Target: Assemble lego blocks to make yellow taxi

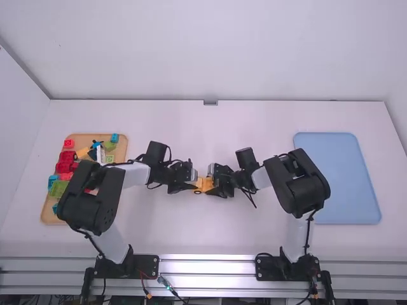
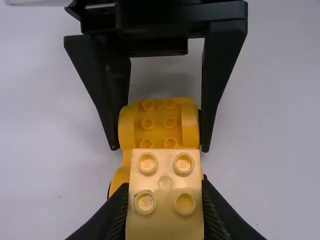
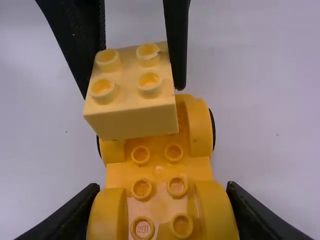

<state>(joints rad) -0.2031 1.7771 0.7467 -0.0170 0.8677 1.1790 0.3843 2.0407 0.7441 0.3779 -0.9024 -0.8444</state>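
The orange-yellow car base [image 3: 157,170] is near the middle of the worktop [image 1: 210,238], between the two arms. One of its studs [image 3: 142,228] carries tiny raised print. The right pincer [image 1: 219,185] grips the base at its right end, fingers against both sides of the rounded fenders. The left pincer [image 1: 191,182] is clamped on a pale yellow block [image 2: 165,200] with four studs, held over the base's left end; whether the two touch, I cannot tell. A black wheel [image 3: 213,129] shows at that end.

Outward, the wooden tray [image 1: 79,136] of red, green, blue and other blocks lies by the worktop's left edge, the blue tray [image 1: 340,178] by its right edge. White worktop runs beyond both pincers to the far edge.
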